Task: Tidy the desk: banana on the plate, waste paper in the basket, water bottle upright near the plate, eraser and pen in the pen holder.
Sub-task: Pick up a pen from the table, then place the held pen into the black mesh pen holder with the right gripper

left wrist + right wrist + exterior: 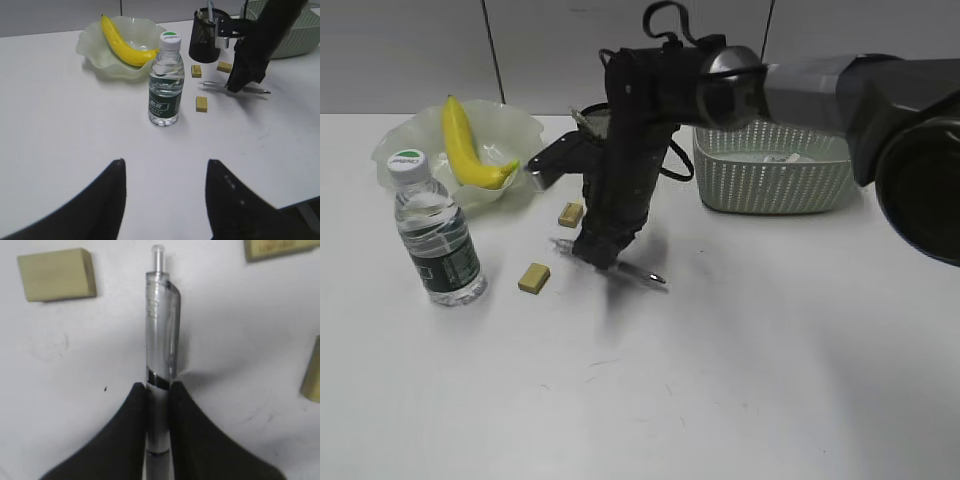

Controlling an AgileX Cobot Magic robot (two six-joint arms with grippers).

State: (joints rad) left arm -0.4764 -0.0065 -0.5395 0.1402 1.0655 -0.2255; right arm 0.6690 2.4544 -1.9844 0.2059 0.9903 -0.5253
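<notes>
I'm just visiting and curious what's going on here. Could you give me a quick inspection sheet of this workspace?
Surface: white desk, faint scuff marks.
Job's things: banana in the wavy green plate; water bottle upright beside the plate; waste paper in the basket; pen in the right gripper; three erasers on the desk, one at; pen holder standing by the plate, something already in it.
Clutter: nothing seen.
Grippers: right gripper closed on the pen's barrel; left gripper open, holding nothing.
Cables: black cable looping off the right arm.
Surroundings: pale panelled wall behind.
</notes>
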